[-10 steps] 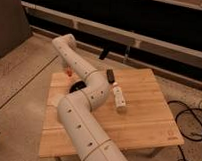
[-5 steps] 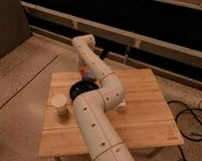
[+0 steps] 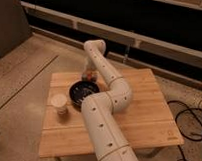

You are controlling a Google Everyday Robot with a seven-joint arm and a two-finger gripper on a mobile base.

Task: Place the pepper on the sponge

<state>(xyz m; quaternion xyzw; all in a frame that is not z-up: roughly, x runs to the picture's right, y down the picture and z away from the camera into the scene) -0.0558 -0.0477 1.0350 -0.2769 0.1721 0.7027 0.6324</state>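
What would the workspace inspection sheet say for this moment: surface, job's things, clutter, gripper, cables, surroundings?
Surface: light wooden table, slatted top.
Job's things: pepper is probably the red-orange fleck at the gripper, too small to be sure; sponge not seen, perhaps hidden behind the arm.
Clutter: dark bowl on the table's left part; paper cup left of it, nearer the camera.
Gripper: gripper lowered near the table's far edge, just behind the bowl.
Cables: black cables on the floor right of the table.
Surroundings: speckled floor; dark wall with a pale rail.
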